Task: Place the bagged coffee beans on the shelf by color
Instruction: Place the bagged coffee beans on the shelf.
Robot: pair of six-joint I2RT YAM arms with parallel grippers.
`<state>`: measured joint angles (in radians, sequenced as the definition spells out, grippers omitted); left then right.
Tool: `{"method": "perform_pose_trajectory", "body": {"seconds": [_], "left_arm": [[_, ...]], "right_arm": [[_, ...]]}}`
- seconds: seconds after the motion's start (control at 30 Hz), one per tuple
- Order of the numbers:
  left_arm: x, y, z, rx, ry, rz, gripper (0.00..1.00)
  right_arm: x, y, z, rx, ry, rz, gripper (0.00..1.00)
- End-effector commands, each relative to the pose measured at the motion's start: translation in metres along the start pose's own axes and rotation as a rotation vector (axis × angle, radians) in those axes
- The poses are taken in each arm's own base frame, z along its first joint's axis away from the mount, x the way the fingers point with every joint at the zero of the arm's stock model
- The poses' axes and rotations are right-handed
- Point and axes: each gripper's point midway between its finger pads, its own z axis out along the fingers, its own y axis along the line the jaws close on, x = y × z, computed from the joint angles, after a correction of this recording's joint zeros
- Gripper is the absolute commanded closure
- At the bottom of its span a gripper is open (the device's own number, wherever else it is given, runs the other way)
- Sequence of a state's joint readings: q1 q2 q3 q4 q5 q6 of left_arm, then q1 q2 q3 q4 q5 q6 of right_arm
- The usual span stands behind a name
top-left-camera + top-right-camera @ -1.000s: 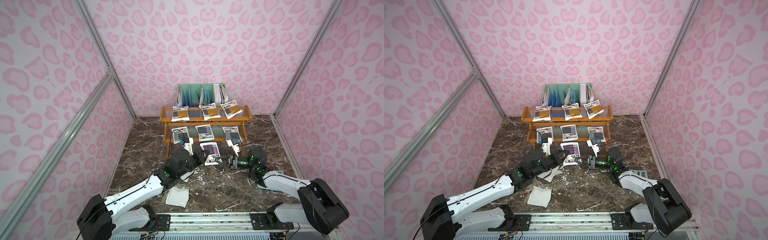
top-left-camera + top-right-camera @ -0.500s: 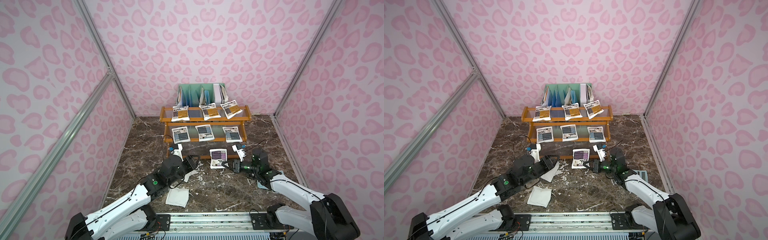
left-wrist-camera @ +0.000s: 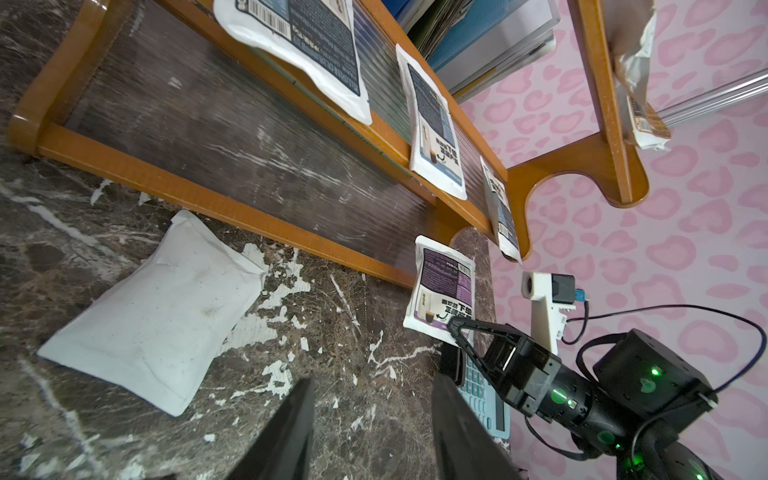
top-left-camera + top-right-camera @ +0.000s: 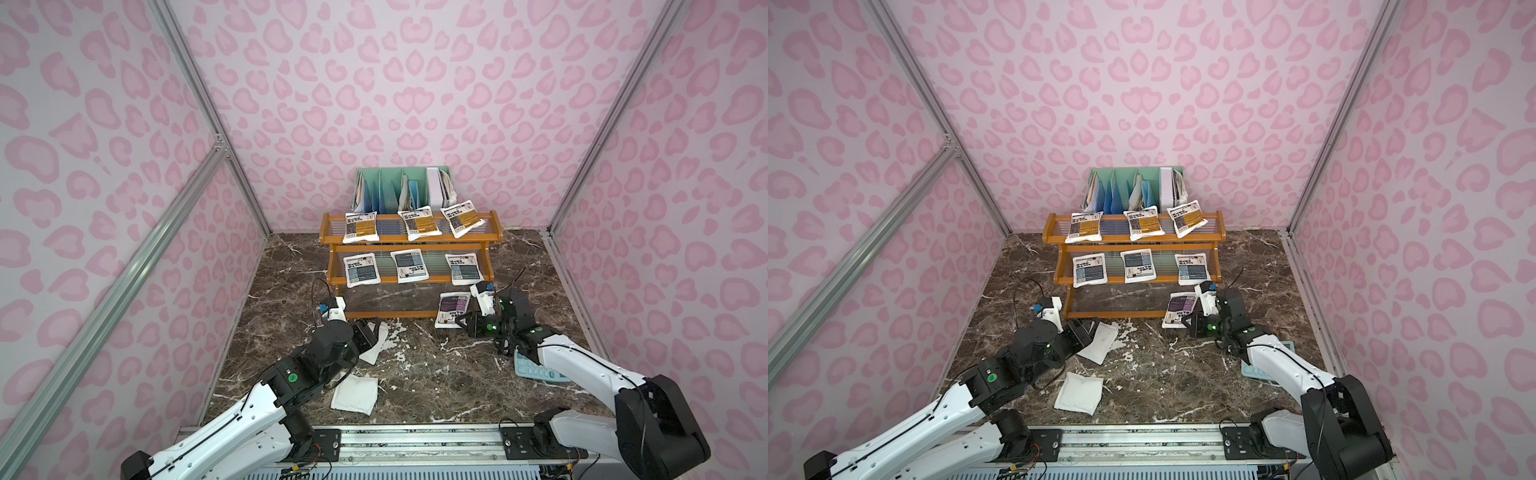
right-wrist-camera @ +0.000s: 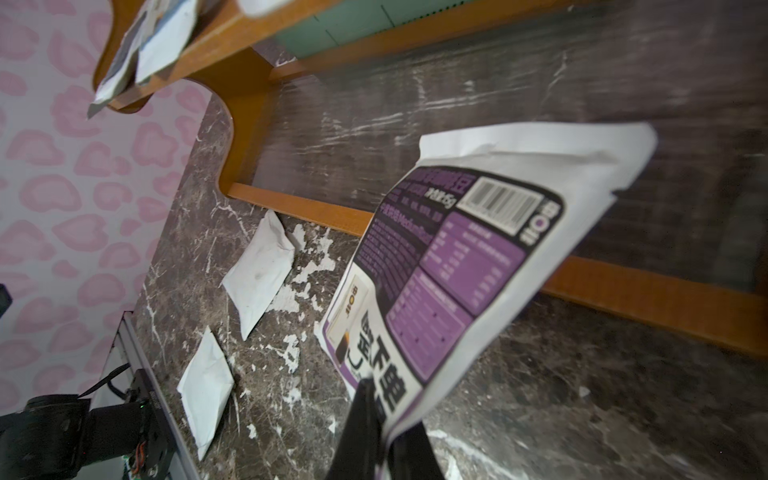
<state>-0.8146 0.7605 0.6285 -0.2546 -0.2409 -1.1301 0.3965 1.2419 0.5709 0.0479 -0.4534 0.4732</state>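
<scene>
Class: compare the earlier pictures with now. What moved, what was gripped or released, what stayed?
The left gripper released the purple pouch and drew back; the right gripper, shut on it, carried it toward the right end of the shelf. The six shelved pouches and two white-backed pouches stayed.

Observed: left arm [image 4: 232, 428], right arm [image 4: 582, 365]: white links [image 4: 913, 424], black joints [image 4: 648, 419], green lights [image 4: 293, 377], looped black cables [image 3: 681, 306], white camera brackets [image 3: 544, 299].
</scene>
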Motion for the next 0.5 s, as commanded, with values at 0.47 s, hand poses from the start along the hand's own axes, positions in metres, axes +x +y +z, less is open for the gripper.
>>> {"method": "perform_pose_trajectory", "body": {"seconds": [0.47], "left_arm": [[0.003,0.0,0.008,-0.005,0.01,0.013,0.52]], "right_arm": [[-0.006,-0.009,-0.035,-0.098,-0.35,0.182,1.0]]}}
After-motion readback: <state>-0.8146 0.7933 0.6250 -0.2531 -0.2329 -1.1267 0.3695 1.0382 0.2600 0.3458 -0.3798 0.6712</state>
